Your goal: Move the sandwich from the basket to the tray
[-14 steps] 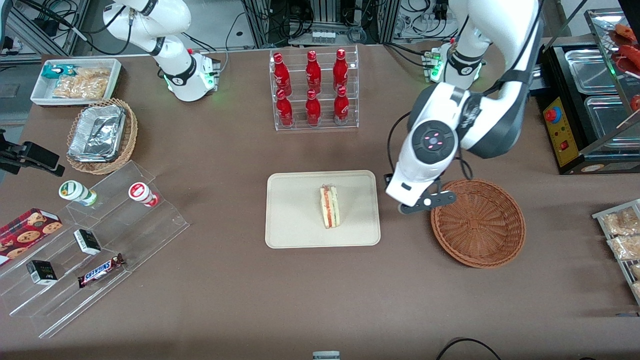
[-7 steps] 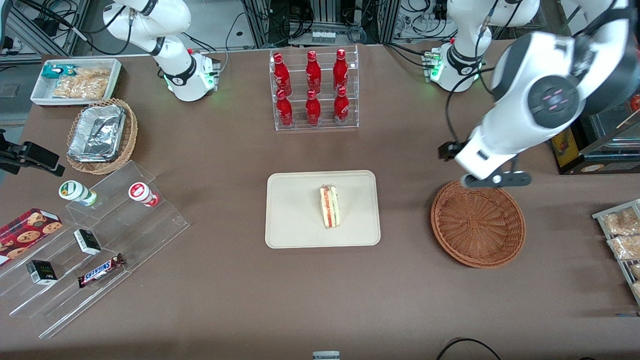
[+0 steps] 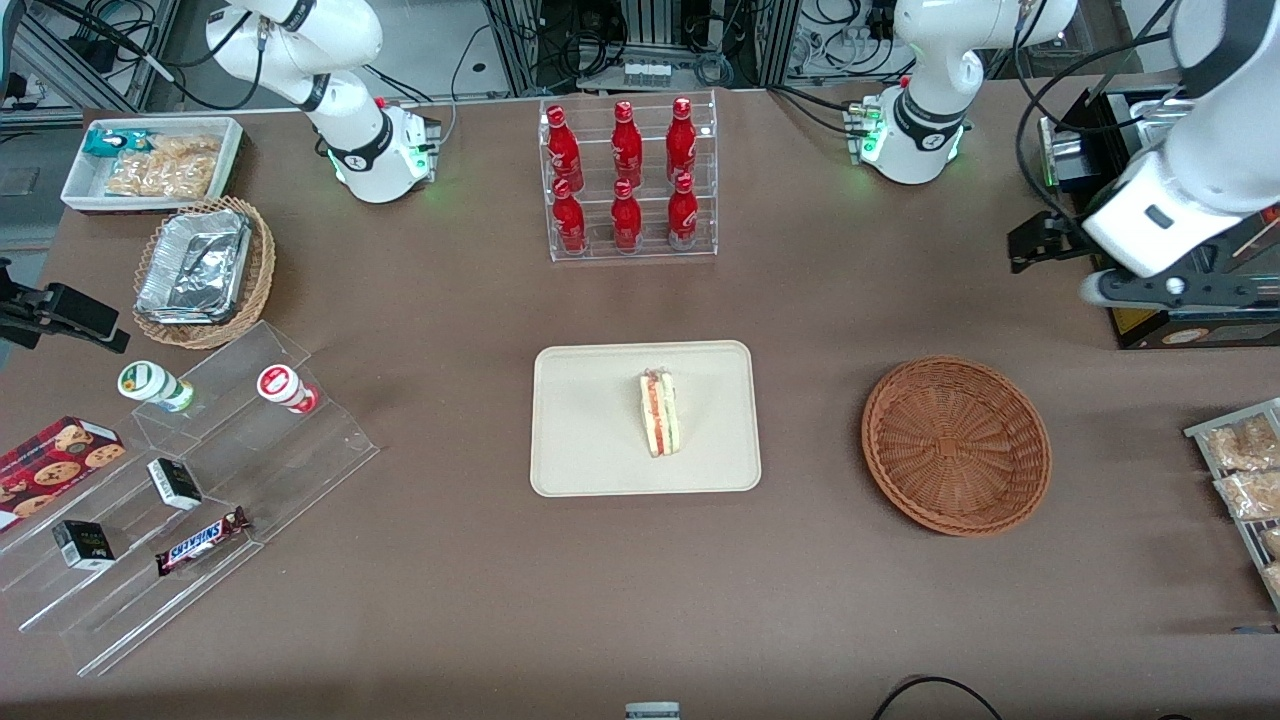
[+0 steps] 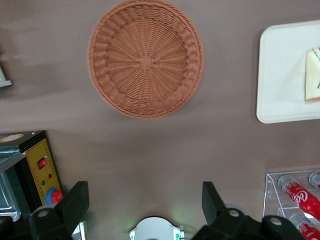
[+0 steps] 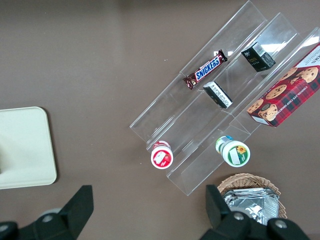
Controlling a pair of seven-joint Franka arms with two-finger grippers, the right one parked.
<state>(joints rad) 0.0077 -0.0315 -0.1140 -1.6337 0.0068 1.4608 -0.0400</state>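
The sandwich (image 3: 659,412), a pale wedge with red and yellow-green layers, lies on the cream tray (image 3: 580,440) at mid-table; nothing touches it. The left wrist view catches its edge (image 4: 313,75) on that tray (image 4: 280,70). The reddish-brown wicker basket (image 3: 955,445) stands beside the tray toward the working arm's end, with nothing in it (image 4: 145,57). My left gripper (image 3: 1165,290) hangs high above the table, farther from the front camera than the basket, next to the black appliance. It is open (image 4: 144,202), its fingers (image 4: 75,205) wide apart and holding nothing.
A black appliance with a yellow panel (image 3: 1130,270) sits close to the gripper. Red bottles fill a clear rack (image 3: 628,178). Snack packets (image 3: 1245,470) lie at the working arm's table edge. Clear stepped shelves (image 3: 190,480), a foil-filled tan basket (image 3: 205,270) and a white bin (image 3: 150,160) lie toward the parked arm's end.
The left arm has swung from between tray and basket, up and away toward the working arm's end and the black appliance. The sandwich has stayed on the tray.
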